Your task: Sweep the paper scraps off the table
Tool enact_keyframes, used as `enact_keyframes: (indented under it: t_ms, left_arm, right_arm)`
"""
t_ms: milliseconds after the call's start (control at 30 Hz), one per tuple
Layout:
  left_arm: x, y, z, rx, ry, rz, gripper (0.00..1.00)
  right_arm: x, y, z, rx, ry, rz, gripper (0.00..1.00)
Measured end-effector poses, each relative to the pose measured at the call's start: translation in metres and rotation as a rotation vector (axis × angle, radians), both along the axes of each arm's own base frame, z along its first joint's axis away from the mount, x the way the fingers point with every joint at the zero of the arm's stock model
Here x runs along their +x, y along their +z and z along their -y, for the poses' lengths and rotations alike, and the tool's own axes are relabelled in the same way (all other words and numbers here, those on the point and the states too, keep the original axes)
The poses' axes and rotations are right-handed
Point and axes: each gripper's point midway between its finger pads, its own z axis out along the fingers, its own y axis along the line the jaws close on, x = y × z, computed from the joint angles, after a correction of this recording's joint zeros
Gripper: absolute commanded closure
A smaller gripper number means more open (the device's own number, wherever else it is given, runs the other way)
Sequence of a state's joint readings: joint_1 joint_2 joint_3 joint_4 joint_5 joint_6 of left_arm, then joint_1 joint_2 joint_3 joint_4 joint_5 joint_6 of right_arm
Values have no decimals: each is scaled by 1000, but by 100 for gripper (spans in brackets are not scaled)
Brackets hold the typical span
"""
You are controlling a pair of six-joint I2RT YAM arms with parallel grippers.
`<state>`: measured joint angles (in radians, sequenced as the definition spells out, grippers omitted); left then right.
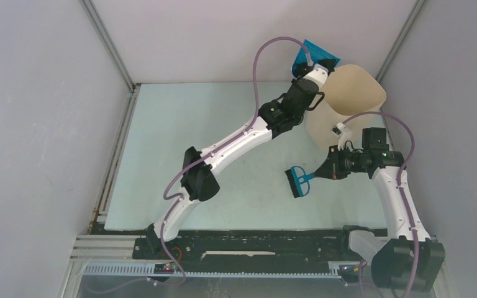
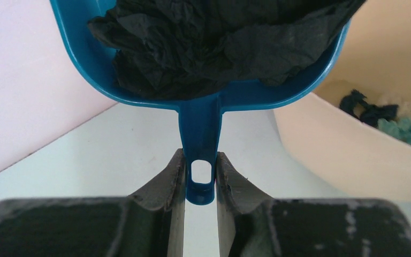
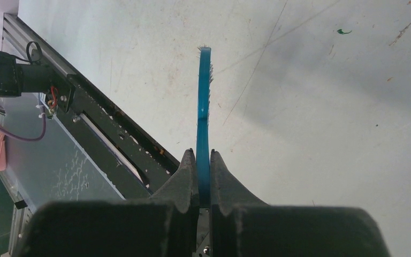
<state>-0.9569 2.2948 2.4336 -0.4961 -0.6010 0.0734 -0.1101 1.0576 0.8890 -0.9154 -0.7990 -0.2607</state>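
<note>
Pale mint-green and flat, the table (image 1: pixel 180 155) lies between grey walls, with black metal rails (image 1: pixel 254 239) along its near edge where both arm bases are bolted. On the near side of the bin (image 1: pixel 354 93), the right gripper (image 1: pixel 323 172) has its fingers closed tight on the thin handle of a small blue plastic brush (image 1: pixel 297 181), whose dark-bristled head points away from the bin over the table. Whether the bristles touch the surface cannot be told. The right wrist view shows this brush edge-on as a narrow blue blade, and it alone reveals fine scratches in the tabletop and a tiny green fleck (image 3: pixel 344 31), too small to tell paper from mark. Farther back, the left gripper (image 2: pixel 199 160) clamps the flat handle of a glossy blue dustpan (image 2: pixel 200 101) just above its hanging hole, holding the pan raised beside the bin's far-left rim. The bin is tall, smooth and beige, with a rounded mouth. Only the left wrist view looks into both: crumpled black paper scraps (image 2: pixel 214 43) fill the dustpan, and dark navy, teal and white scraps (image 2: pixel 385 120) lie inside the bin.
</note>
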Motion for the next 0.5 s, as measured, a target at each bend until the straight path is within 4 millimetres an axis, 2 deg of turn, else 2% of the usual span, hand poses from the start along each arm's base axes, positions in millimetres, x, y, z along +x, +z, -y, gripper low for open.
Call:
enact_keyframes:
  t_ms: [267,500]
  left_arm:
    - [26,-11,11,16,69,94,100]
    - [40,-5,11,108,107,220,100]
  right_arm:
    - [0,1,0,5,2,2,100]
    - [0,1,0,9,-1,2,100]
